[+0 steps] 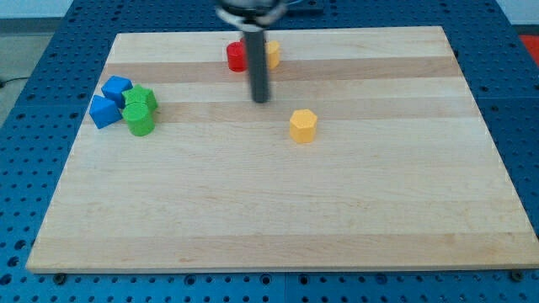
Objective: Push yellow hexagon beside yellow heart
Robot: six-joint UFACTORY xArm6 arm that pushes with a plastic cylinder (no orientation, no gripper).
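The yellow hexagon [303,125] lies near the middle of the wooden board [278,210]. The yellow heart [271,54] sits near the view's top, partly hidden behind the dark rod, with a red block [237,57] just to its left. My tip [261,100] rests on the board below the red block and the yellow heart, and up and to the left of the yellow hexagon, apart from all three.
At the view's left stands a cluster of two blue blocks [117,87] [104,112] and two green blocks [141,100] [139,120], touching each other. A blue perforated table surrounds the board.
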